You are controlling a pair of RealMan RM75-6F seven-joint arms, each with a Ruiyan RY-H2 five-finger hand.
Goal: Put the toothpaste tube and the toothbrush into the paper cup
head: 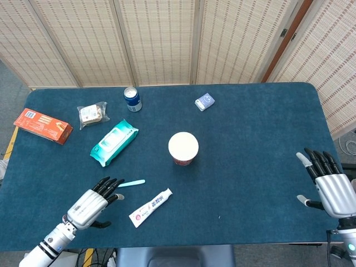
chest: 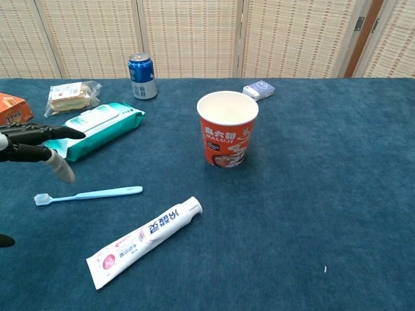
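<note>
While the left hand (head: 94, 201) is hovering with fingers spread above the light-blue plastic toothbrush (chest: 89, 194), the white toothpaste tube (chest: 144, 241) is lying beside it. Near the table's right edge, the right hand (head: 328, 183) is resting, fingers apart, well away from the orange paper cup (chest: 227, 129).

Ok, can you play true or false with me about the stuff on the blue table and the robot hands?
1. The toothbrush is already inside the paper cup. False: it lies flat on the table, left of the cup.
2. The toothpaste tube lies on the table, nearer the front edge than the cup. True.
3. The left robot hand is holding the toothpaste. False: it holds nothing, its fingers apart above the toothbrush's brush end.
4. The blue can stands upright near the back of the table. True.
5. The right robot hand is gripping the cup. False: it is far off at the table's right edge, open.
</note>
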